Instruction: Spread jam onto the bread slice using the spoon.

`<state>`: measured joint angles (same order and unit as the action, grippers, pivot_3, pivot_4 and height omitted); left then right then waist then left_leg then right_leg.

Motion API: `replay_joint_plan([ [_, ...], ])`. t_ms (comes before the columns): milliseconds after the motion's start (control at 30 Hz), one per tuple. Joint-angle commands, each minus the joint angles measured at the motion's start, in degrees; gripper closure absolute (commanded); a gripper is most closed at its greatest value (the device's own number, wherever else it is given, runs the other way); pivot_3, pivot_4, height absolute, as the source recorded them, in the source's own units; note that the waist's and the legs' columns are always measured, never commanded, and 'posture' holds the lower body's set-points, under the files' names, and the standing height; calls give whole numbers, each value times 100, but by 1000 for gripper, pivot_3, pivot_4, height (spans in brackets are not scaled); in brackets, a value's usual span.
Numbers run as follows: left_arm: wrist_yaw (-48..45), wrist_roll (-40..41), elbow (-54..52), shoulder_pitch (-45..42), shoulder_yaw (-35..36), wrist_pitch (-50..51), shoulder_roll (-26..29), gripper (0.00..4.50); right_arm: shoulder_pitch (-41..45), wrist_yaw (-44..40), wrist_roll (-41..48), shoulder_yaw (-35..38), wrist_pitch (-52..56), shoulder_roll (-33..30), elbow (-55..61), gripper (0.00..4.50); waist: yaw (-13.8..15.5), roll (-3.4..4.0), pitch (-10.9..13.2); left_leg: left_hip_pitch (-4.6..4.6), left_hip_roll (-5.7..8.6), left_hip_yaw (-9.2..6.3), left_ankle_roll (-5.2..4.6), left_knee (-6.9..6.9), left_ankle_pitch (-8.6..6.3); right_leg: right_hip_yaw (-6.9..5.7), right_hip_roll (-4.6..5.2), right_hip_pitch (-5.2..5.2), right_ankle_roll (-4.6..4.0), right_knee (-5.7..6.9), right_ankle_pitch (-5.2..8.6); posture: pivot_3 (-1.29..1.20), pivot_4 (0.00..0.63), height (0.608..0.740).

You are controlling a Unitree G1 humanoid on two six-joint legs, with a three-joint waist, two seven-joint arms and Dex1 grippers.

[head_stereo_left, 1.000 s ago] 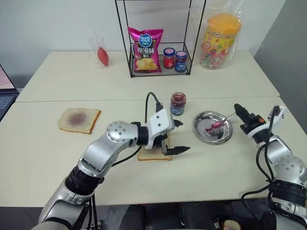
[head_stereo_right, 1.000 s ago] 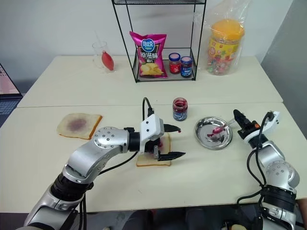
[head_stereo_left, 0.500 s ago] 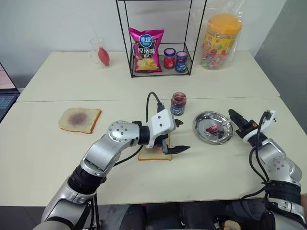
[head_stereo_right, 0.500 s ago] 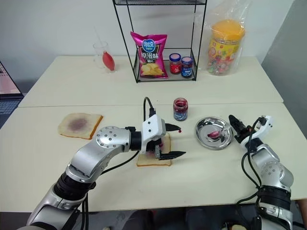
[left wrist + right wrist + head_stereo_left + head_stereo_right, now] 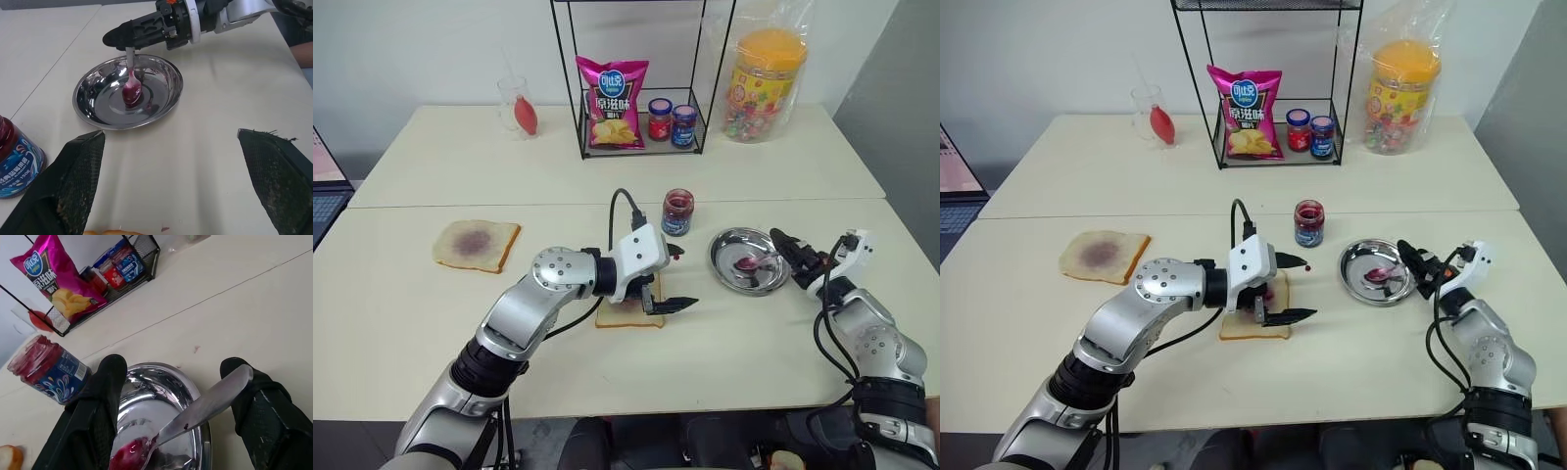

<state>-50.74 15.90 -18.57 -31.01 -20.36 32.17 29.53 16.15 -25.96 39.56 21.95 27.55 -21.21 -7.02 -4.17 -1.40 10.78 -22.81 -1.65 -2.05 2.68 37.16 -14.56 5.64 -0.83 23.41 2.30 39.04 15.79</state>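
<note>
spoon (image 5: 195, 415) between parted fingers (bowl in dish (image 5: 195, 394))

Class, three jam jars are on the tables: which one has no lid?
The jam jar with the blue label, standing beside the steel dish; the two lidded jars sit on the wire rack.

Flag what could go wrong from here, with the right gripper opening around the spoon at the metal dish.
1. The spoon leans its handle on one finger of the open right gripper; pulling away could drag or flip it out of the dish.
2. Its bowl carries jam, so a tumble would smear the table.
3. The left gripper hangs open right over the bread slice; lowering it could press into the jam patch.
</note>
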Motion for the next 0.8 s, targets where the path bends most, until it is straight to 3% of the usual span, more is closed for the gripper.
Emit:
replay_joint_plan([
  [33,20,1,-97,7,179,-88,7,0,-44,51,-337,-22,-519,29,195,1139,0,0,0,0,0,0,0,0,0,0,0,0,0,0,0,0,150,740],
  [200,-50,-3,-185,167,251,-190,138,0,-37,236,-1027,-268,-1091,30,27,1139,-3,2,-1,1,0,1,0,0,0,1,0,0,0,0,0,0,150,740],
  [500,227,-108,-131,269,534,-420,145,0,91,669,-1389,-53,-1976,276,-96,1139,43,3,-2,2,0,1,1,3,0,0,1,-1,-1,2,-1,0,150,740],
  [667,600,-174,100,385,1335,-820,328,0,352,639,-1323,-62,-1960,69,256,1139,47,5,-2,4,-1,1,1,3,0,2,1,0,-2,4,-2,0,150,740],
  [800,727,-157,210,677,2204,-842,780,0,392,250,-1181,-235,-1602,-286,736,1139,45,7,-4,6,-3,-2,0,1,0,-1,1,0,-2,5,-2,0,150,740],
])
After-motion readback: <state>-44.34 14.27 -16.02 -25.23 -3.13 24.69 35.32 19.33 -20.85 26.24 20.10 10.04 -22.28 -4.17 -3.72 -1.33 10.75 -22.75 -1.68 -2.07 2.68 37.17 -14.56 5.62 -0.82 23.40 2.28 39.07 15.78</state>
